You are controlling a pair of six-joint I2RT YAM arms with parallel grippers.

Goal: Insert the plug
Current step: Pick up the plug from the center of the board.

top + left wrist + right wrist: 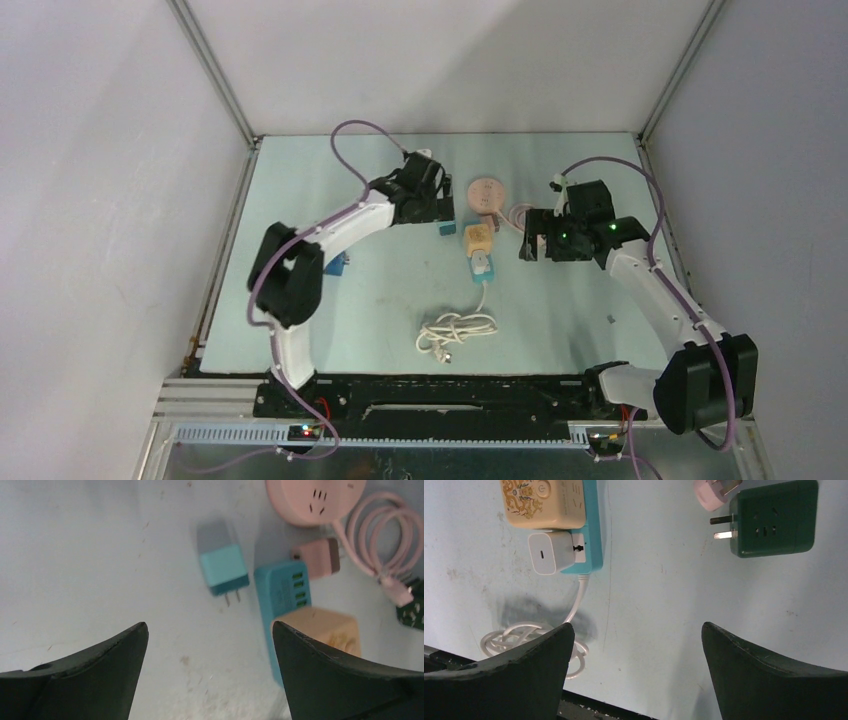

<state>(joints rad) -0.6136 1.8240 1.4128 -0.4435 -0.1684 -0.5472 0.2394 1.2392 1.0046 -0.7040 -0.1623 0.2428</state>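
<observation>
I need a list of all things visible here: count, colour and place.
power strip: 1, teal, table centre
cube adapter: 1, beige, on the strip
small charger: 1, white, on the strip's cable end
cable: 1, white, coiled near the arm bases
loose charger: 1, teal-grey, left of the strip
round socket: 1, pink, far side
block plug: 1, pink, beside the strip
wall adapter: 1, dark green, right of the strip
table: 1, pale green
left end effector: 1, black, open, above table
right end effector: 1, black, open, above table
</observation>
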